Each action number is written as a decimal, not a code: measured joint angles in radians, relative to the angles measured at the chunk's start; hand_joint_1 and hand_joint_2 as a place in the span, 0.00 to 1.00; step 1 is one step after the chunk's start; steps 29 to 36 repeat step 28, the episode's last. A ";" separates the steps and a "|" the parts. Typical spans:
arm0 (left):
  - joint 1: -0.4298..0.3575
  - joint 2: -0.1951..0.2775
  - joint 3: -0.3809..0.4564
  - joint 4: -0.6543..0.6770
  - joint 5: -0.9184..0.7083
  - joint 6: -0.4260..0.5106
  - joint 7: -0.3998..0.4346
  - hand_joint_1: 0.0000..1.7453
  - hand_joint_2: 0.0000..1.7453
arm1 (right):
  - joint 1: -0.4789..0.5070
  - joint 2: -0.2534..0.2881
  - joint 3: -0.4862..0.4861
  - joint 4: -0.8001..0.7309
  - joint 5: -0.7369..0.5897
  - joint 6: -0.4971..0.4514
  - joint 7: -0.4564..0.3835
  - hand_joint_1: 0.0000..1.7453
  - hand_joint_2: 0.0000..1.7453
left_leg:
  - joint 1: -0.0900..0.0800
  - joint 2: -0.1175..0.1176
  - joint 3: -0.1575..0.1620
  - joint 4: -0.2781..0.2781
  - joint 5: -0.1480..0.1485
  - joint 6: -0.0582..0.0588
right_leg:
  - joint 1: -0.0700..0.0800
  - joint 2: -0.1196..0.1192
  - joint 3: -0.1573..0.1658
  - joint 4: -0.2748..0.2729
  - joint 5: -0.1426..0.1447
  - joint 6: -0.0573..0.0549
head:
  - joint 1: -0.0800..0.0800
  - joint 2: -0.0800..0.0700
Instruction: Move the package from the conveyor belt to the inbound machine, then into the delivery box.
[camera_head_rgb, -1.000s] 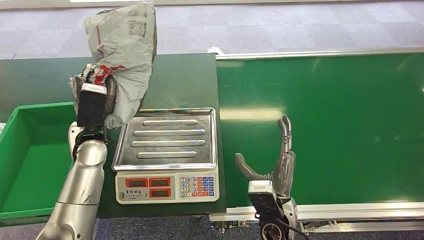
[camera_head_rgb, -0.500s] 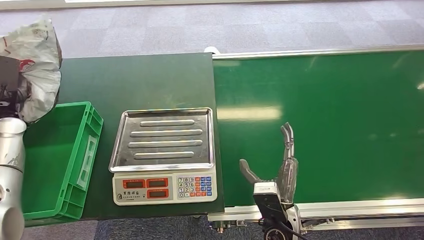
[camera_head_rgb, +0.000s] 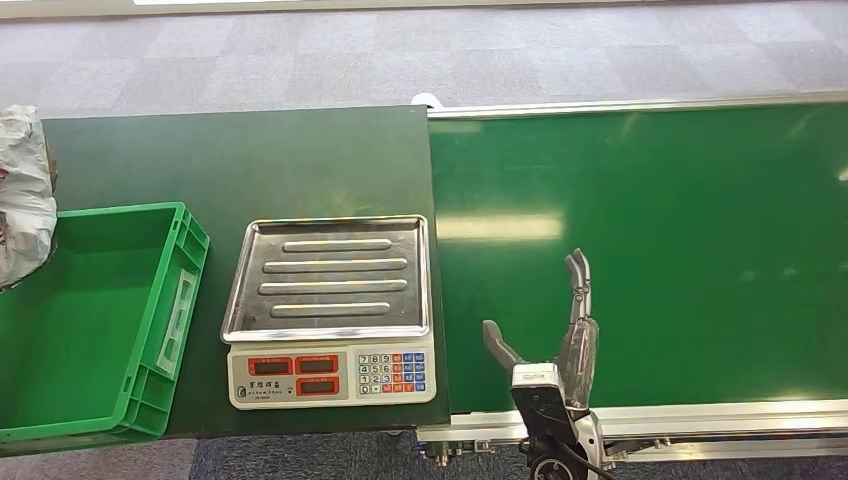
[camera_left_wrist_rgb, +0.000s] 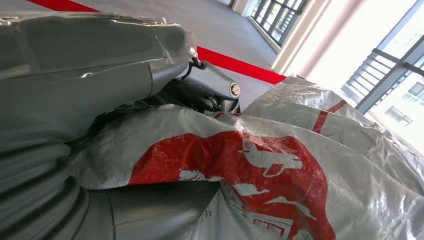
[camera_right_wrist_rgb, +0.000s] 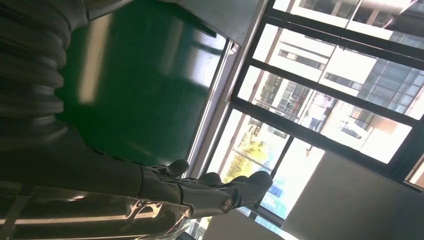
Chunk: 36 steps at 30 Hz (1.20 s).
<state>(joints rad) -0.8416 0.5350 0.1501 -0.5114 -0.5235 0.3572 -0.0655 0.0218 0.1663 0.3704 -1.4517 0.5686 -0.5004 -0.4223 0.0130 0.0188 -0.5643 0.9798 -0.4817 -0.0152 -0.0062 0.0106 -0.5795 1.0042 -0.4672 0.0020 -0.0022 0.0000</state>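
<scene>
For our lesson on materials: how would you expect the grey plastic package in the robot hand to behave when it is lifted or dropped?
The package is probably floppy: its plastic skin is creased and folds around the left robot hand. The glossy film looks slippery, so it might slide in a loose hold. Being soft and baggy, it would likely slump rather than roll when dropped into the green box.

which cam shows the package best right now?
Left wrist view: the package is close up, grey wrap with a red print, gripped by the left hand. Head view catches a sliver of it at the frame edge above the green box. Right wrist view looks across the conveyor belt.
</scene>
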 joint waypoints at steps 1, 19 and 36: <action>0.001 0.005 0.001 0.003 0.000 -0.016 0.002 0.91 1.00 | 0.000 0.001 -0.002 0.000 0.000 0.001 0.000 0.00 1.00 | 0.000 0.000 0.000 0.000 0.000 0.000 | 0.000 0.000 0.000 0.000 0.000 0.000 | 0.000 0.000; 0.299 0.057 0.153 -0.390 0.333 -0.623 0.005 0.00 1.00 | 0.007 0.018 -0.055 0.021 0.021 0.056 0.005 0.00 1.00 | 0.000 0.001 0.000 0.000 -0.001 -0.001 | 0.000 0.000 0.000 0.000 -0.001 -0.001 | 0.000 0.000; 0.327 0.061 0.190 -0.449 0.346 -0.627 0.004 0.00 1.00 | 0.007 0.022 -0.066 0.024 0.021 0.060 0.006 0.00 1.00 | 0.000 0.000 0.000 0.000 -0.001 -0.001 | 0.000 -0.001 0.000 0.000 -0.001 -0.001 | 0.000 0.000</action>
